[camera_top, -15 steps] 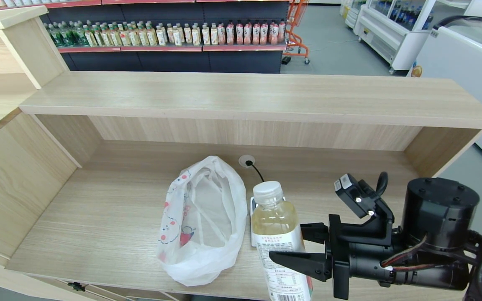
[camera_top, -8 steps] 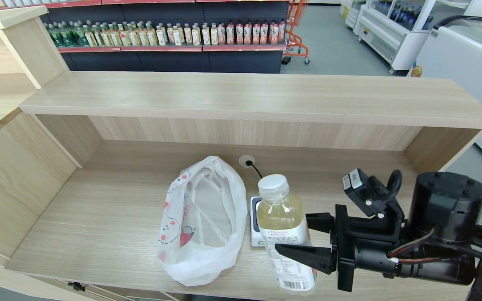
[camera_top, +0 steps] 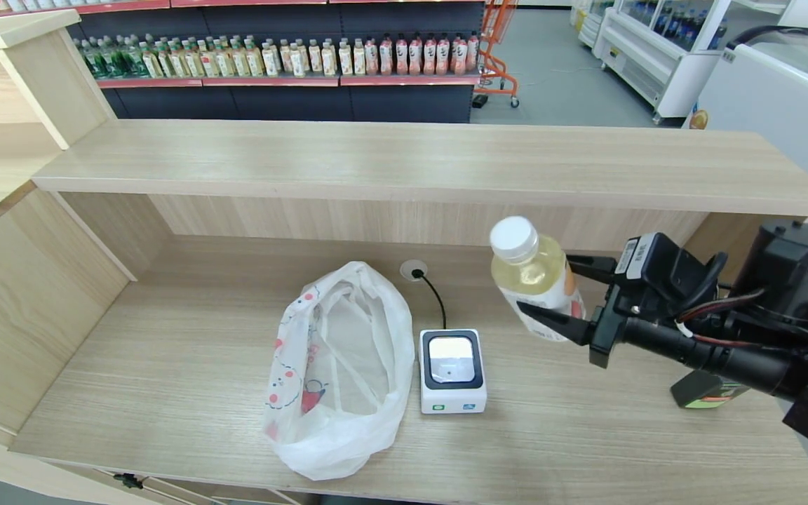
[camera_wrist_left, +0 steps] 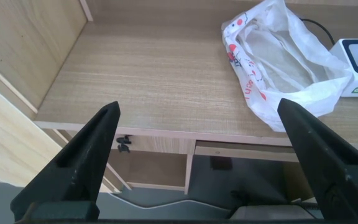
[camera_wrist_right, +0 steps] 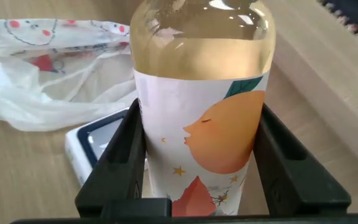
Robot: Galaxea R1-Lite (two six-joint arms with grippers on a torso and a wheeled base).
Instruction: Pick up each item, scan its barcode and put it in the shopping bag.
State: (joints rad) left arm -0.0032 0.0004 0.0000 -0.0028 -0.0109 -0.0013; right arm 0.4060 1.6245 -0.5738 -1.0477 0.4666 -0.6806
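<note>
Aloft, pale-liquid bottle [camera_top: 532, 272], open shopping bag [camera_top: 337, 372]

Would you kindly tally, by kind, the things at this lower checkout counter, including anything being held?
bottle: 1
shopping bag: 1
scanner: 1
small dark packet: 1
Total: 4
</note>
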